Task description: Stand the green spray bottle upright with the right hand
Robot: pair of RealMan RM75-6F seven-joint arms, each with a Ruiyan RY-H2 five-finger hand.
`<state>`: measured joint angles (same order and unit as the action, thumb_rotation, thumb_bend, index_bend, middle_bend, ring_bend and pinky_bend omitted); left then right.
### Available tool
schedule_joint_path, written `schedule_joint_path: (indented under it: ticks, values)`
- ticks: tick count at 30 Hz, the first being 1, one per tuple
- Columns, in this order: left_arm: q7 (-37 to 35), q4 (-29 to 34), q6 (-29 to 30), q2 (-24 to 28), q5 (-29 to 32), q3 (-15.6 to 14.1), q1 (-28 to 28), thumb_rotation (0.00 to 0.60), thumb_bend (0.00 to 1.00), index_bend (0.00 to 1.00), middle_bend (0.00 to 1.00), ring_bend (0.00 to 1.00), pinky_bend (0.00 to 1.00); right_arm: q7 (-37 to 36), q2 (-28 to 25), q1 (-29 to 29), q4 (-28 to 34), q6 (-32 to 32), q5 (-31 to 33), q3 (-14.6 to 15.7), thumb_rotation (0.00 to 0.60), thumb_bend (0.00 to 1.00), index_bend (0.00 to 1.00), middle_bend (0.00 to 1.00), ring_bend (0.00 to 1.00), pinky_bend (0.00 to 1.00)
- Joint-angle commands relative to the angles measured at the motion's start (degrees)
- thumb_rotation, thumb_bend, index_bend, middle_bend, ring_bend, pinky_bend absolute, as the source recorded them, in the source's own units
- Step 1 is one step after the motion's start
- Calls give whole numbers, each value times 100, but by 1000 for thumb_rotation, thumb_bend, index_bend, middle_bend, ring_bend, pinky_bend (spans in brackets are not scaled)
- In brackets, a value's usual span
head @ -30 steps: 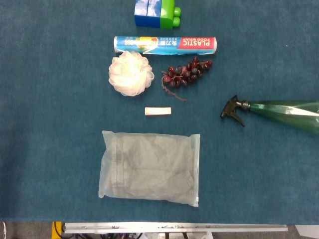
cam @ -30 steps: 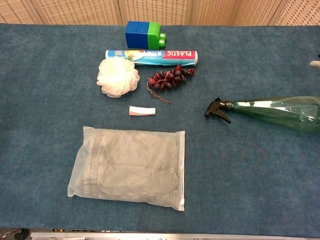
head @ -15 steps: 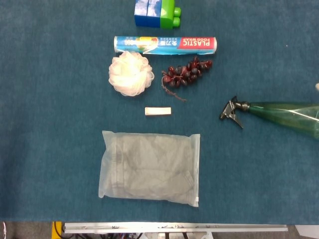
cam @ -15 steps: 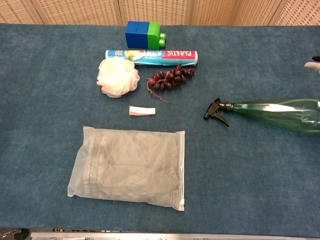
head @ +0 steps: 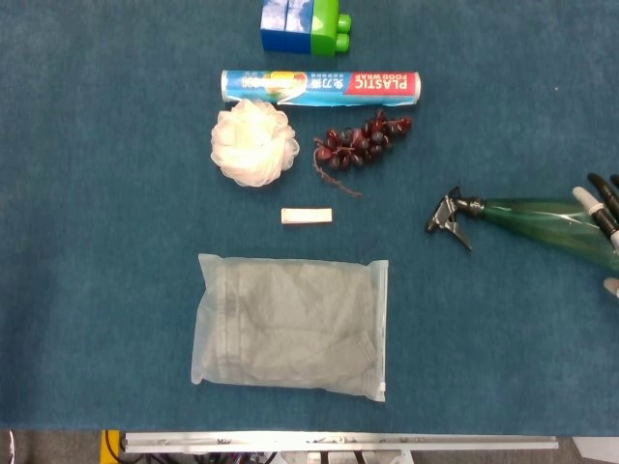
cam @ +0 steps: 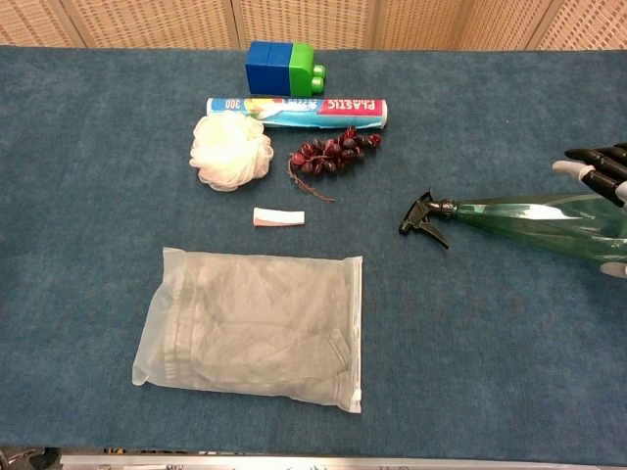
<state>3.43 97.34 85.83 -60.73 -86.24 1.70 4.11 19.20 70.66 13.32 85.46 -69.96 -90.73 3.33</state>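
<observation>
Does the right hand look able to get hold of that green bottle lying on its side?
Probably yes. The right hand is already at the green spray bottle, fingers spread over its body, with nothing lying between them.

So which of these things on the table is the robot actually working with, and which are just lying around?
In use:
green spray bottle, lying on its side
right hand, fingers above the bottle's body

Lying about:
plastic wrap box
bath pouf
grapes
blue and green blocks
small white packet
bagged cloth
</observation>
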Motion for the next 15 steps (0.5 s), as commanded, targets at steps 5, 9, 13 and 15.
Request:
schedule_joint_path:
  ticks: [5, 9, 13, 15]
  values:
    - [-53, 13, -1, 29, -6, -12, -12, 600, 601, 314, 568, 541, 960, 97, 193, 173, -544, 249, 325, -228, 600, 0, 0, 0, 0, 22]
    - [-51, 18, 11, 37, -11, -6, -14, 600, 601, 314, 568, 541, 960, 264, 179, 298, -783, 418, 559, -381, 600, 0, 0, 0, 0, 22]
    - [-60, 18, 9, 40, -1, -4, -16, 600, 602, 314, 568, 541, 960, 428, 161, 378, -953, 434, 690, -502, 600, 0, 0, 0, 0, 22]
    - [-53, 12, -2, 38, 10, -1, -12, 600, 601, 314, 568, 541, 960, 450, 145, 407, -982, 454, 748, -540, 600, 0, 0, 0, 0, 22]
